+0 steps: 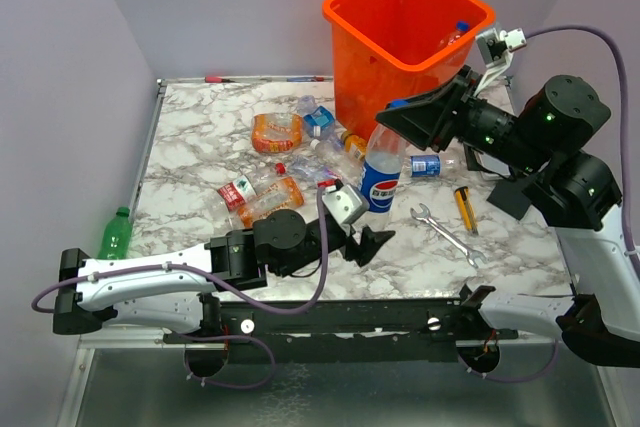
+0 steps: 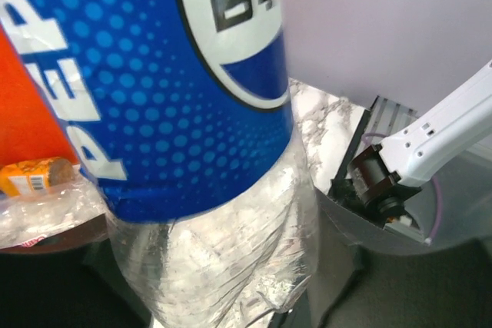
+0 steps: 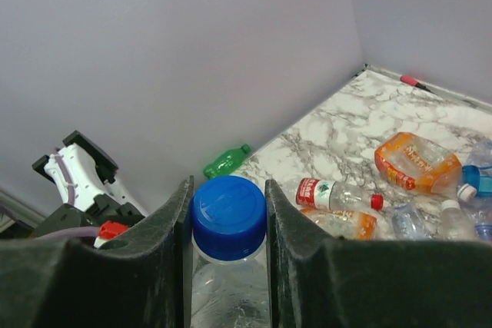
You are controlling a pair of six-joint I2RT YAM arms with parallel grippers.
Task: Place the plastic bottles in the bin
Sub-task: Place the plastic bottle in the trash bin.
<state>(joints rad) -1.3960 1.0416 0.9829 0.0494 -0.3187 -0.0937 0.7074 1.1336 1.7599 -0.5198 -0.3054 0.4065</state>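
Orange bin (image 1: 400, 42) holds one visible bottle (image 1: 458, 35). Your right gripper (image 3: 227, 190) pinches the Pepsi bottle (image 1: 381, 172) at its cap. Left gripper (image 1: 372, 242) state: cannot tell. Several bottles (image 1: 277, 132) lie on the surface (image 1: 200, 142).

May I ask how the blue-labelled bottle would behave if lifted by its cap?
Probably light: the bottle looks empty, clear below its label. Its crinkled wall suggests it dents easily. Pinched only at the cap by the right gripper, it may swing.
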